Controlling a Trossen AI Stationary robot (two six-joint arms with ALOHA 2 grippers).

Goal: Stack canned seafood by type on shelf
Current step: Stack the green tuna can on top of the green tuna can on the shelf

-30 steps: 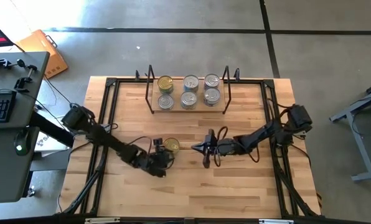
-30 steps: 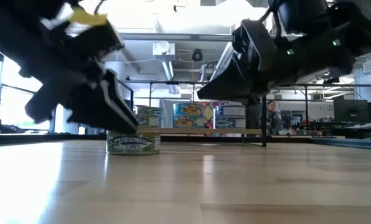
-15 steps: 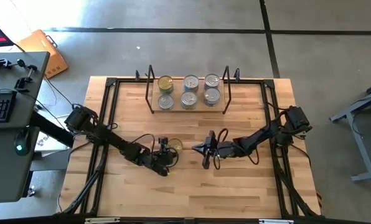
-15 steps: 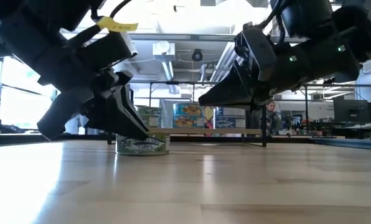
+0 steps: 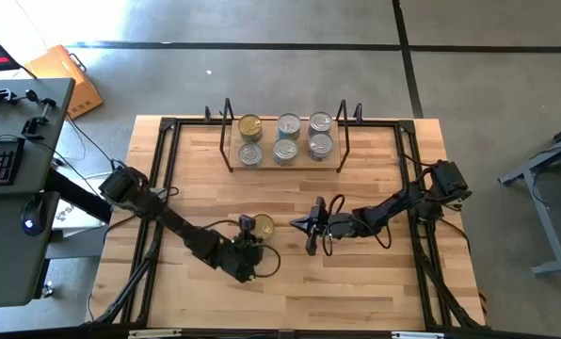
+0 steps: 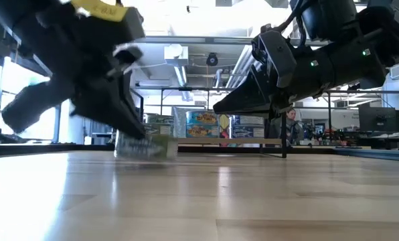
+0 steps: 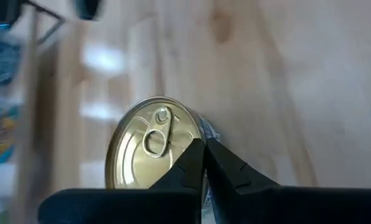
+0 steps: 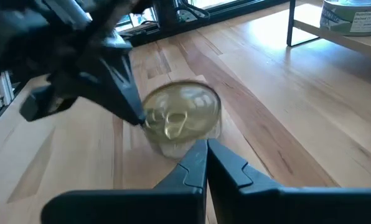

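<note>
One gold-topped tin (image 7: 153, 149), upright, pull-tab up.

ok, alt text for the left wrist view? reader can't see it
A gold-topped tin with a ring pull is held just off the light wood table, seen from above just past the left gripper, whose two dark fingers are shut together, tips at the tin's rim. The background is blurred.

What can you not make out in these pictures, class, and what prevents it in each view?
- Held gold-topped tin: label blurred in low view; left gripper, fingers shut, covers its near edge in left wrist view.
- Shelf tins: labels unseen from above; too small in low view.
- Right gripper: shut, not touching the tin.
</note>
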